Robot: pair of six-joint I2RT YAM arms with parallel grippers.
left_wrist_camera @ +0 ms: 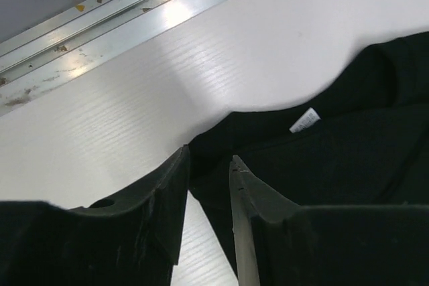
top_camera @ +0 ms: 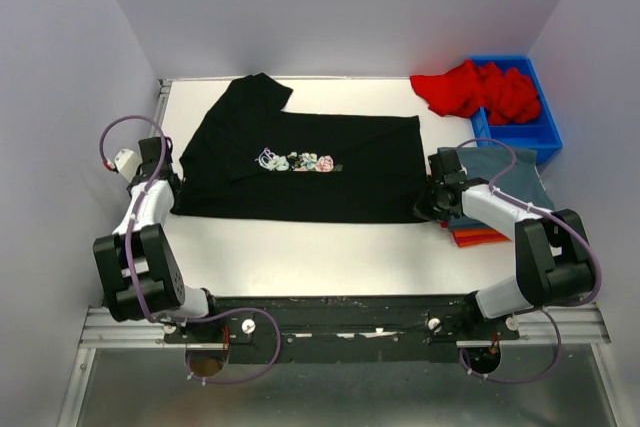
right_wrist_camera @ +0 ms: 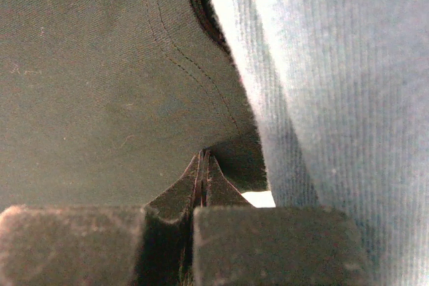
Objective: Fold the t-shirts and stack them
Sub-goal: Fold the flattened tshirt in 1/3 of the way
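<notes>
The black t-shirt (top_camera: pixel 300 162) is laid flat on the middle of the table (top_camera: pixel 300 247). At its left edge the left gripper (left_wrist_camera: pixel 209 155) is held with jaws apart, nothing between them. At its right hem the right gripper (right_wrist_camera: pixel 203 155) is closed together beside the slate-blue t-shirt (right_wrist_camera: pixel 335 98). A fold seems in hand; next, the left edge must be pinched firmly.

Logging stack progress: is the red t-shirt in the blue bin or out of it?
Partly in: the red t-shirt lies crumpled in the blue bin, with one part spilling over its rim onto the table.
</notes>
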